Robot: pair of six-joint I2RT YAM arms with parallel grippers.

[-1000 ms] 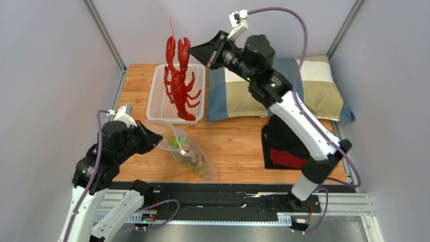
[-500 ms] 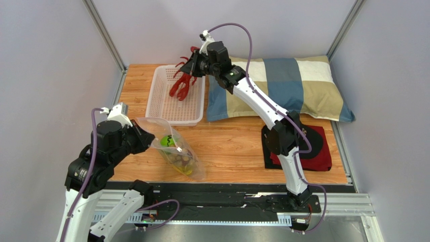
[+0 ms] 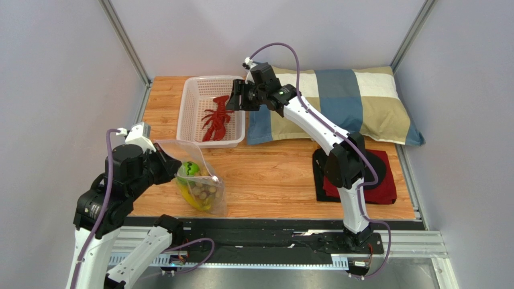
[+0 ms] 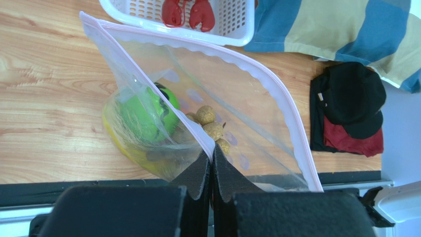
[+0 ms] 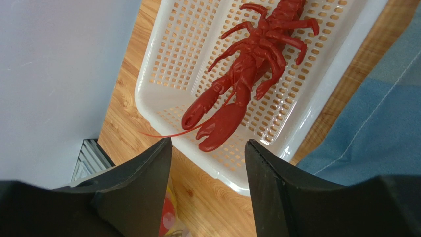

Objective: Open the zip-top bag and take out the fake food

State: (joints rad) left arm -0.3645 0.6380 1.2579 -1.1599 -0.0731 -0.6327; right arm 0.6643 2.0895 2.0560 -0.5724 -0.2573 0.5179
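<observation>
While the left claw [image 4: 211, 158] is clenched, both fingers pressed flat together, it grips one lip of the zip-top bag [image 4: 247, 113] at the pinkish zip strip.

- Bag mouth: gaping. From the pinch point the held lip runs up and to the claw's left; the other lip arcs away ahead and round to the claw's right.
- Fake food in the bag:
  - green striped ball [image 4: 143, 116], ahead and left of the fingertips
  - yellow banana bunch [image 4: 118, 143], under the ball on the same side
  - brownish cluster [image 4: 210, 126], straight ahead, just beyond the tips
- Top view: the bag [image 3: 199, 174] hangs off the front of the left claw [image 3: 172, 164], loaded end low over the table [image 3: 277, 168]. Contact with the wood cannot be told.

Right claw [image 5: 207, 148]: released, fingers well apart, nothing between them.

- Red lobster [image 5: 247, 74]: lies flat in the white mesh basket [image 5: 316, 98], directly beyond the gap between the fingers. Its pincers point back toward the claw, and it is clear of both fingers.
- Top view: the right claw [image 3: 234, 99] hovers at the basket's rim [image 3: 193, 96] on the pillow side, with the lobster [image 3: 216, 118] just past its tips.
- Checked pillow [image 3: 350, 102]: beside and behind this claw.
- Black and red cloth [image 3: 386, 180]: well apart from both claws, near the right arm's base.
</observation>
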